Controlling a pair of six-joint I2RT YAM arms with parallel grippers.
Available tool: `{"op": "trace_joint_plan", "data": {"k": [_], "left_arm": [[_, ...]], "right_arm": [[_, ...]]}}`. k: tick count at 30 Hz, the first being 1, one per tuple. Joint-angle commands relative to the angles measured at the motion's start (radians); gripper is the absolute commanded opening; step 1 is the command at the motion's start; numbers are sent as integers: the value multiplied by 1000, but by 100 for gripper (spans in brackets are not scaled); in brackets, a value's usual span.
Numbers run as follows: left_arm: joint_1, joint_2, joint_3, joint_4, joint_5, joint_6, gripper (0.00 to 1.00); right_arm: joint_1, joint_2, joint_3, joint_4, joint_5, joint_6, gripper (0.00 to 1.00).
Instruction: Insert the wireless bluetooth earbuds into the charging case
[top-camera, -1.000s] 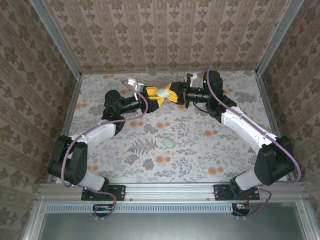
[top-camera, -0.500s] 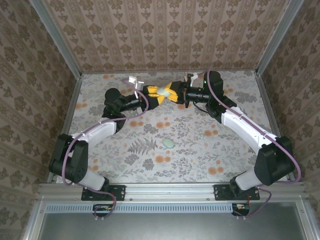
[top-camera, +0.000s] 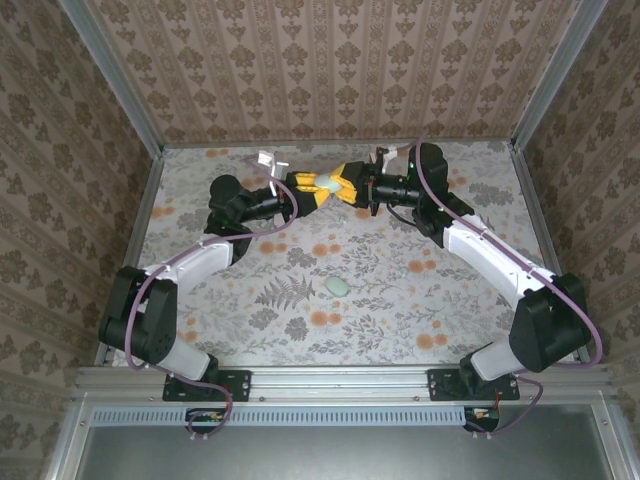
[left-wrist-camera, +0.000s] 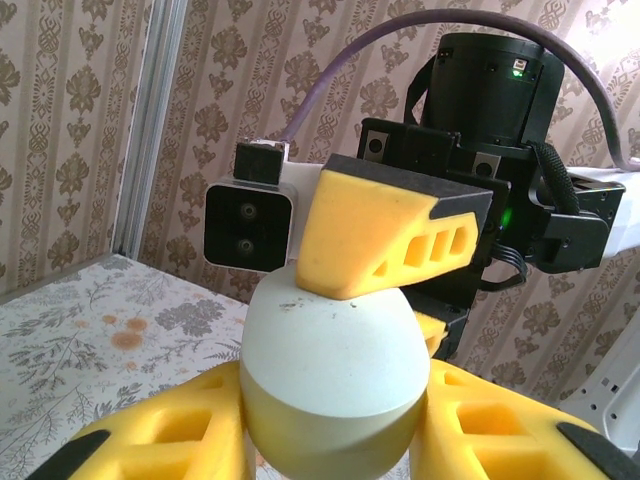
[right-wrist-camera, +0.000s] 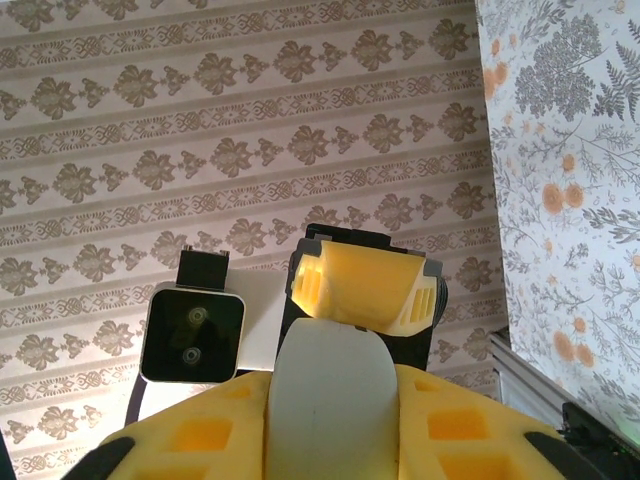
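Observation:
The charging case (top-camera: 326, 184) is a pale green egg shape held in the air over the back middle of the table. My left gripper (top-camera: 310, 190) comes at it from the left and my right gripper (top-camera: 343, 184) from the right. In the left wrist view the case (left-wrist-camera: 330, 350) sits pinched between my left gripper's (left-wrist-camera: 330, 425) yellow fingers (left-wrist-camera: 150, 445), with a right finger (left-wrist-camera: 385, 235) resting on top of it. In the right wrist view the case (right-wrist-camera: 330, 395) fills the gap of my right gripper (right-wrist-camera: 330, 430). A small pale green oval piece (top-camera: 338, 287) lies on the table; I cannot tell whether it is an earbud.
The table (top-camera: 420, 310) has a floral cover and is walled by patterned panels on three sides, with metal posts (top-camera: 150, 165) at the back corners. Both arms reach to the back, leaving the near half of the cover free apart from the oval piece.
My left gripper moved a little right and shut its fingers onto the case. The right arm stayed in place, still holding the case.

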Motion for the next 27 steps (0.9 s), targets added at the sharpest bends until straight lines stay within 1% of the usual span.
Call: {"op": "trace_joint_plan", "data": {"k": [1, 3, 5, 8, 10, 13, 14, 17, 19, 21, 24, 27], "left_arm": [[-4, -5, 40, -19, -7, 3, 28], [-4, -14, 34, -30, -7, 5, 27], [-2, -24, 28, -34, -3, 5, 27], [14, -47, 20, -57, 4, 12, 27], [26, -68, 19, -97, 14, 26, 27], [45, -113, 23, -207, 38, 70, 27], [51, -132, 26, -257, 47, 96, 27], [61, -187, 52, -437, 76, 191, 27], [64, -223, 76, -556, 90, 259, 27], [65, -250, 97, -660, 107, 309, 27], [65, -272, 122, -730, 141, 326, 27], [65, -285, 141, -750, 179, 309, 27]], "right_arm": [[12, -42, -13, -9, -19, -4, 39], [8, -48, -10, -19, -15, -16, 46], [-1, -58, -1, -42, -11, -38, 50], [-19, -64, 7, -86, 1, -92, 55], [-34, -112, 17, -122, 16, -161, 56], [-45, -158, 82, -317, 69, -419, 58], [-39, -172, 122, -433, 114, -568, 59], [-17, -190, 223, -638, 195, -886, 61], [-2, -194, 251, -674, 203, -1023, 62], [23, -201, 258, -672, 198, -1142, 64], [70, -199, 258, -664, 196, -1303, 68], [97, -184, 258, -650, 155, -1387, 72]]}}
